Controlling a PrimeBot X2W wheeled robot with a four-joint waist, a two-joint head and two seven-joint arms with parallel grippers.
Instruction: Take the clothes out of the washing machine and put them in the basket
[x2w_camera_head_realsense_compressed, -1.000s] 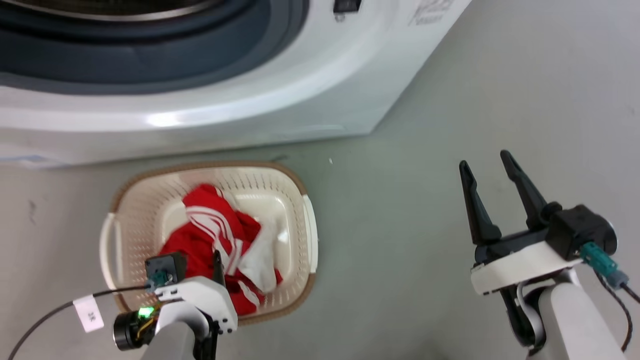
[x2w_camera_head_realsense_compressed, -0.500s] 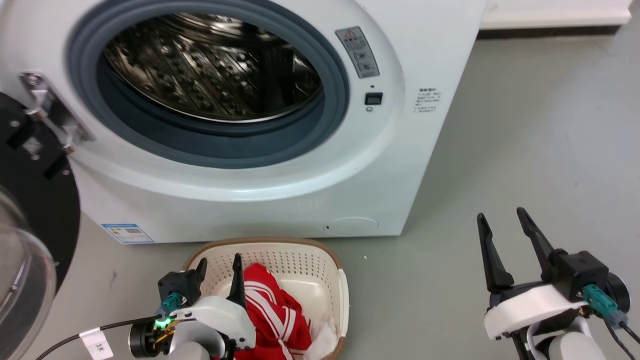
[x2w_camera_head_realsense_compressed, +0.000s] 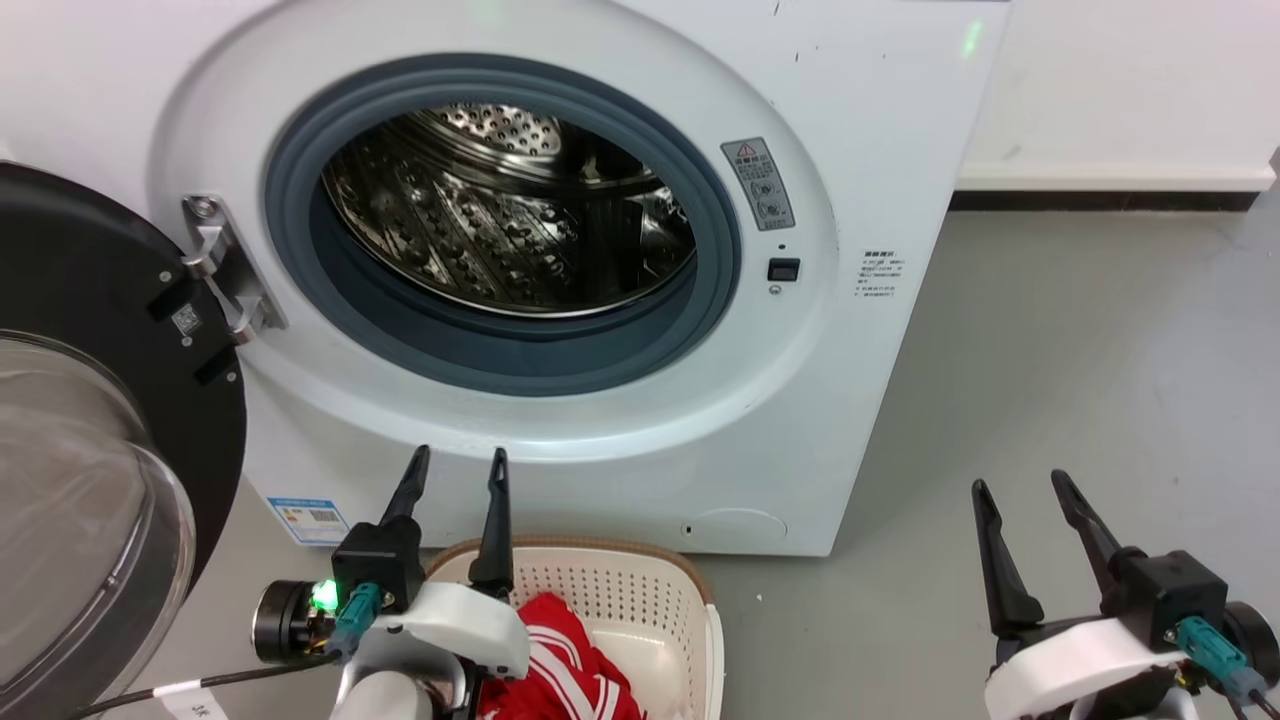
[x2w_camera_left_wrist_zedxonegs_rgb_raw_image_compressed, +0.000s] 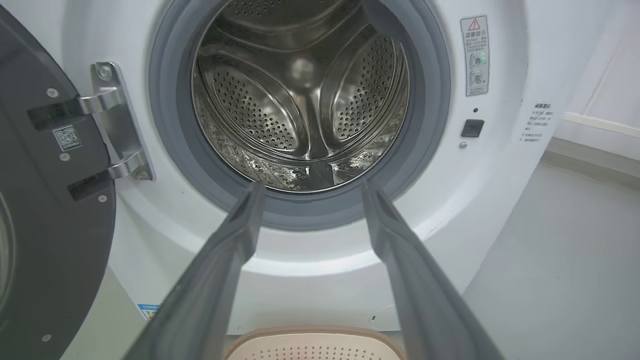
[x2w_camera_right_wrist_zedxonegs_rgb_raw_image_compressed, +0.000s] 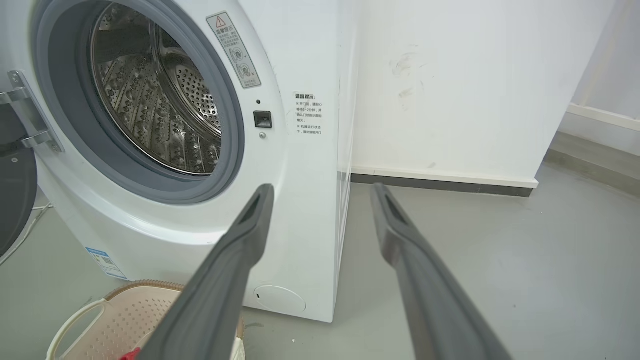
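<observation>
I'm seeing grey floor (x2w_camera_head_realsense_compressed: 1100, 380) running up to a white wall (x2w_camera_head_realsense_compressed: 1120, 80), a dark strip (x2w_camera_head_realsense_compressed: 1100, 200) lying along that wall's foot.

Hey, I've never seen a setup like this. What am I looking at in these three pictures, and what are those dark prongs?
This is a two-armed robot unloading laundry. The wide picture comes from a camera on its head. The other two come from a camera on each wrist, looking forward past the prongs. Those prongs are its left gripper and right gripper, both open and holding nothing. Ahead stands a white washing machine with its door swung open. The steel drum looks empty as far as it shows. On the floor in front sits a cream basket with red striped clothes inside.
</observation>
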